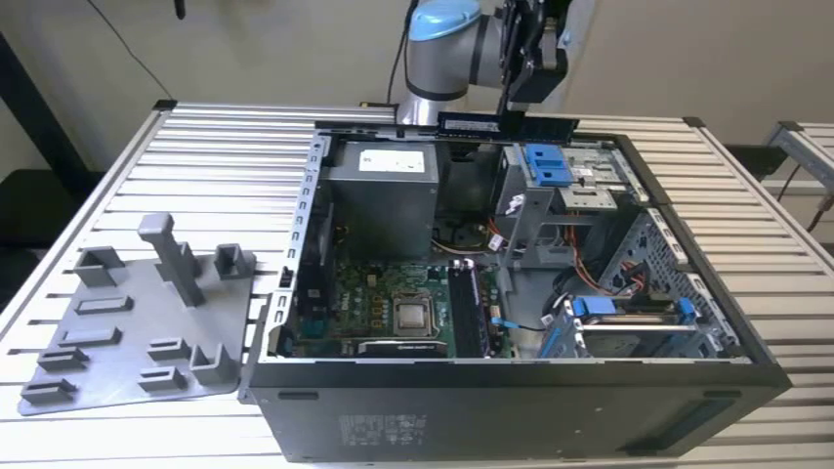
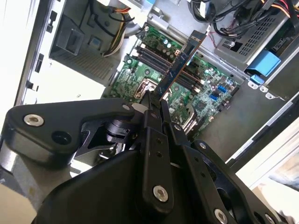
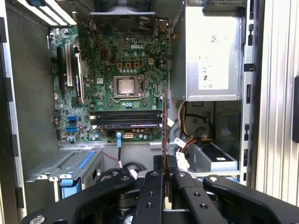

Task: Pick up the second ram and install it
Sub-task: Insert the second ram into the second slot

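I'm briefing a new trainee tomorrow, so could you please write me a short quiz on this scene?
1. True or false: the jaws are shut on the memory stick.
2. In the exterior view, the grey tray lies: A) left of the computer case, B) inside it, C) right of it.
3. Fill in: the stick hangs over the green ____, not yet in a slot.
Key: 1 true; 2 A; 3 motherboard.

1. The exterior view is looking down from high up, a little way off, at the open computer case (image 1: pixel 521 410) on the slatted desk (image 1: pixel 222 156), with the arm (image 1: pixel 443 39) behind it.
2. The first wrist view is facing straight down past the gripper (image 3: pixel 164 161) into the case.
3. The second wrist view is peering past the gripper (image 2: pixel 155 100) at a slant, closer in. Both wrist views are sharing the motherboard (image 3: pixel 93 74) (image 2: pixel 205 88).
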Tool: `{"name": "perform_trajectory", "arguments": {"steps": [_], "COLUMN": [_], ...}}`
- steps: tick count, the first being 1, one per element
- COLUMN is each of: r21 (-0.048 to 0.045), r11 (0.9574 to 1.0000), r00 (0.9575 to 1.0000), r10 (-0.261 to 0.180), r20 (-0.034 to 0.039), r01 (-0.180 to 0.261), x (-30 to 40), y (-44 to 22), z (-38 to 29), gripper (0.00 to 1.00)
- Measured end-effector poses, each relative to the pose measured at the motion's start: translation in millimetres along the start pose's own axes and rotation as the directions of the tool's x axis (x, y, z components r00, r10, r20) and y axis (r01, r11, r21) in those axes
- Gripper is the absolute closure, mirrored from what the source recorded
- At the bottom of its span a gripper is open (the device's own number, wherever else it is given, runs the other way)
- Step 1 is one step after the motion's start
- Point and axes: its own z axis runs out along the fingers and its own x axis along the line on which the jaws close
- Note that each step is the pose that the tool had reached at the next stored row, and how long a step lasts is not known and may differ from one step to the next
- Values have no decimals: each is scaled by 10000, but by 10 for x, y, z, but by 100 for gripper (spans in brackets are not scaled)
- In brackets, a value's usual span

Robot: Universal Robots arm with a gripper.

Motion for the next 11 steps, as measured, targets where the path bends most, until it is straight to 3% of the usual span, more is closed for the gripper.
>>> {"name": "perform_trajectory", "arguments": {"steps": [6,11], "r21": [0,19], "r11": [10000,9988], "r00": [10000,9988], "r10": [9,481], "r20": [0,-1], "r01": [-9,-481], "x": [0,0], "y": [0,0], "z": [0,3], "gripper": [86,86]}}
